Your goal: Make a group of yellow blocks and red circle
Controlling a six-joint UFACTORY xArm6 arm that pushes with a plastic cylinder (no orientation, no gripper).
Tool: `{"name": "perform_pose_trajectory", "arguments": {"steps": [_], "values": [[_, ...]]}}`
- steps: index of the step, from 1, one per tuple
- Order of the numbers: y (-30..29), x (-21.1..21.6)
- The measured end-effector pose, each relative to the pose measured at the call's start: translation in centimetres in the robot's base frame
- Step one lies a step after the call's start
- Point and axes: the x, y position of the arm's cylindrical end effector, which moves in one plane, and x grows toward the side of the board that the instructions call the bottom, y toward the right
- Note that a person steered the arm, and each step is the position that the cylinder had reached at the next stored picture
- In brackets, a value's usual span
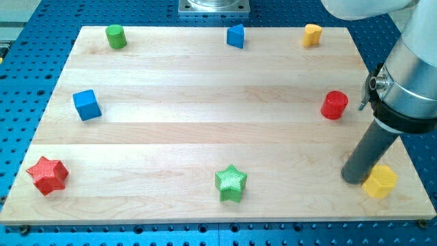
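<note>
A red round block (334, 104) stands near the board's right edge, at mid height. A yellow block (312, 34) sits at the view's top right. A second yellow block, hexagon-like (380, 181), lies at the bottom right corner. My tip (354, 179) rests on the board just left of this lower yellow block, touching or almost touching it, and well below the red round block.
A green cylinder (116, 36) is at top left and a blue block (235, 35) at top centre. A blue cube (87, 104) is at left, a red star (48, 175) at bottom left, a green star (231, 183) at bottom centre. The arm body (410, 75) overhangs the right edge.
</note>
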Motion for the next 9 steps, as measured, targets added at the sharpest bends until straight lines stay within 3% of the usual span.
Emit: {"name": "perform_pose_trajectory", "arguments": {"steps": [1, 3, 4, 6, 8, 9], "values": [[-1.2, -4.5], [3.8, -9.6], [-0.4, -10.8], [0.3, -20.3], [7.6, -31.1], [2.9, -34.6]]}}
